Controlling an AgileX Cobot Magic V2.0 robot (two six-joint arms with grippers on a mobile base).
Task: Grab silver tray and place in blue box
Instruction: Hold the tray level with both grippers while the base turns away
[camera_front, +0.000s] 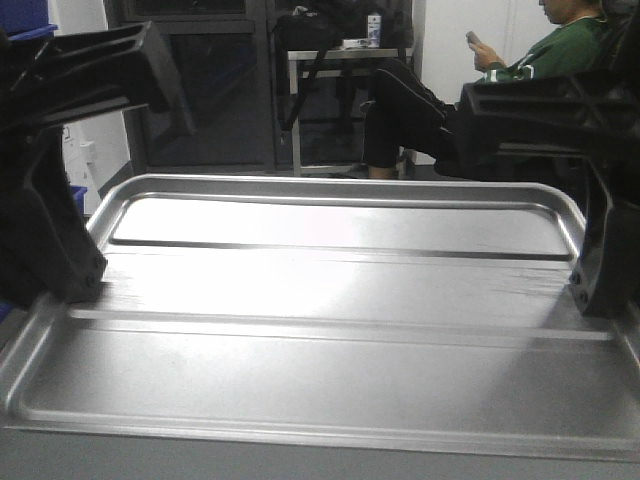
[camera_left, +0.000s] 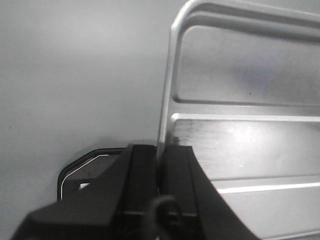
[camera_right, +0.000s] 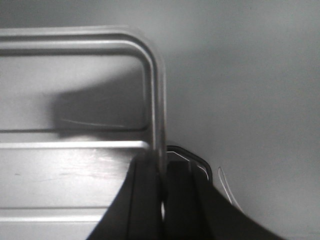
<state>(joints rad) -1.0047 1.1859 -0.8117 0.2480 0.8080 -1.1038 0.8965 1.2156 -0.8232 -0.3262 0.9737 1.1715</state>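
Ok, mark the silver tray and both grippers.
silver tray (camera_front: 330, 290): front view, recessed centre panel.
left gripper (camera_left: 160, 152): left wrist view, between fingertips clamping the tray's rim.
right gripper (camera_right: 163, 165): right wrist view, between fingertips clamping the tray's rim.

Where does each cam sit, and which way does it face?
Front view: low behind the silver tray, facing forward across it toward a seated person in green; left gripper and right gripper at the frame edges.
Left wrist view: behind the left gripper, looking along its fingers, shut on the silver tray's side rim.
Right wrist view: mirrored, right gripper shut on the opposite rim.
Shared: all three show the silver tray; each grip appears in the front view and its wrist view.
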